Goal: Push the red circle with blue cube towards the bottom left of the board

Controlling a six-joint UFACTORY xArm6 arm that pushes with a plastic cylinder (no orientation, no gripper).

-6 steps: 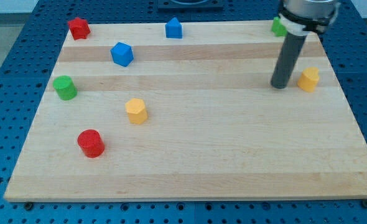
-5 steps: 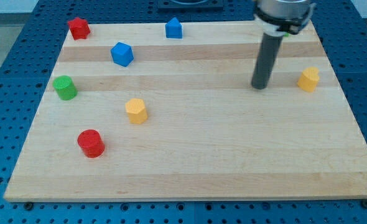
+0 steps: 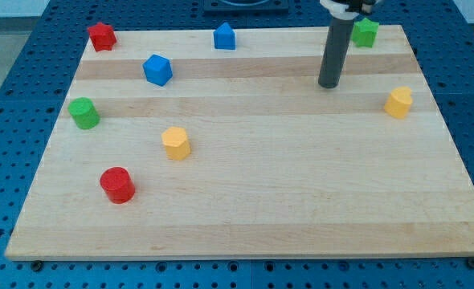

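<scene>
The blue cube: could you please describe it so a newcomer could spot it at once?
Start at the wooden board's top-left corner, where a red block sits. The blue cube lies just right of and below it, tilted, flat-topped, unlike the pointed blue block farther right.

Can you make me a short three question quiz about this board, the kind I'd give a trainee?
1. True or false: my tip touches the blue cube.
2. Which block lies nearest the red circle? A) green star B) yellow block near the view's left C) yellow block at the view's right
3. Fill in: the green cylinder sits near the board's ___ edge in the view.

Key: 1 false, my tip stands well to the view's right of it. 2 B. 3 left.
</scene>
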